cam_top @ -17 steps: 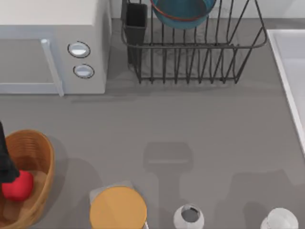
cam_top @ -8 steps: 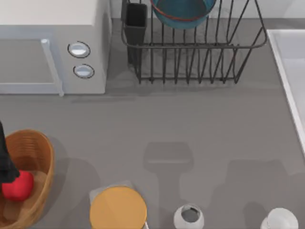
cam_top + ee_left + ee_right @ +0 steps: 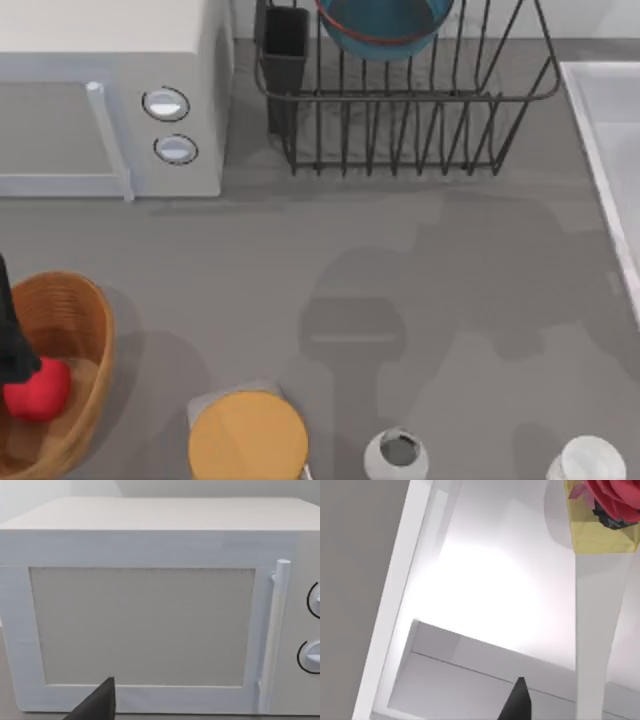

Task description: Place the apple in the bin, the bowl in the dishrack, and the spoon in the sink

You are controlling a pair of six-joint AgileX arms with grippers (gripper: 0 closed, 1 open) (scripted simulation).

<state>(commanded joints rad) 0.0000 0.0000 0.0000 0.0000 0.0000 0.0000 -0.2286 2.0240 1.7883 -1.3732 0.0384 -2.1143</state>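
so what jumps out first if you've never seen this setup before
The red apple catches the eye first, lying in the wicker bin at the table's left edge, with a dark part of the left arm just above it. Next comes the blue bowl standing in the dark dishrack at the back, beside the white microwave. At the front sits a yellow-orange disc.

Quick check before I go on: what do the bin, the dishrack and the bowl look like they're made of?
Bin: looks like woven wicker, tan-orange with a matte ribbed wall; the apple sits inside.
Dishrack: seems dark metal wire, thin upright bars and a rounded rim rail.
Bowl: probably glazed ceramic, smooth blue surface with a reddish-brown rim, though plastic can't be ruled out.
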